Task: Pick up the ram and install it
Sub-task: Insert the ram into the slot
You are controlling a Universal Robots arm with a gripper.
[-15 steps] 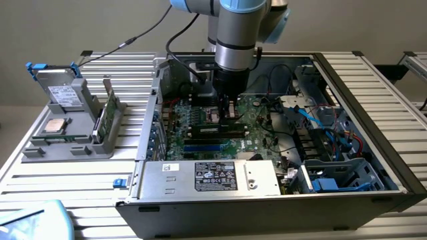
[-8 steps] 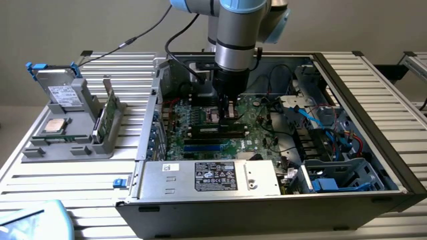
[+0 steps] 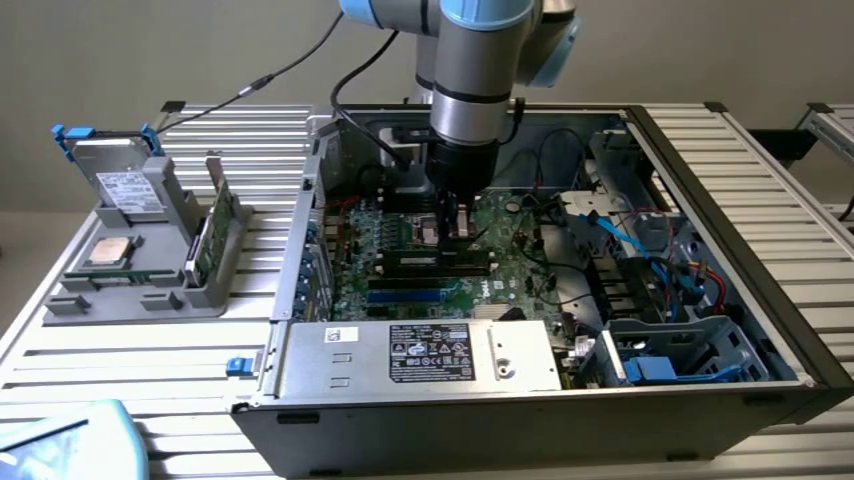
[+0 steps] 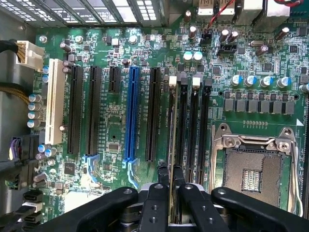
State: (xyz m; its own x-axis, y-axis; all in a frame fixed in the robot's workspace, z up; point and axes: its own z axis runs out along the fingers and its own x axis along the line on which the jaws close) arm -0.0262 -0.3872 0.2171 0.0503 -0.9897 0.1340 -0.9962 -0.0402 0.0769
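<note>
Held thin and edge-on in the wrist view: the ram (image 4: 172, 130), a narrow pale-green sliver running out from between the black fingers (image 4: 158, 195) toward a white latch (image 4: 172, 81). Faces hidden, so no chips or label to read. Gripper (image 4: 170, 170) closed down to a slim gap, clamped on both faces of the stick. Cannot tell whether seated in its memory slot or held just above it. Set between a blue expansion slot (image 4: 131, 113) and the empty processor socket (image 4: 251, 169).

In the exterior view, far left of the frame: a grey parts holder (image 3: 74, 300) carrying a hard drive (image 3: 127, 190), a silver processor (image 3: 110, 252) and an upright green card (image 3: 207, 235). Centre: an open computer case (image 3: 534, 435), with the arm (image 3: 474, 80) reaching straight down and the gripper (image 3: 457, 228) low over the motherboard (image 3: 514, 240). Lower centre: a power supply (image 3: 427, 352). Lower right: a drive cage (image 3: 687, 345).
</note>
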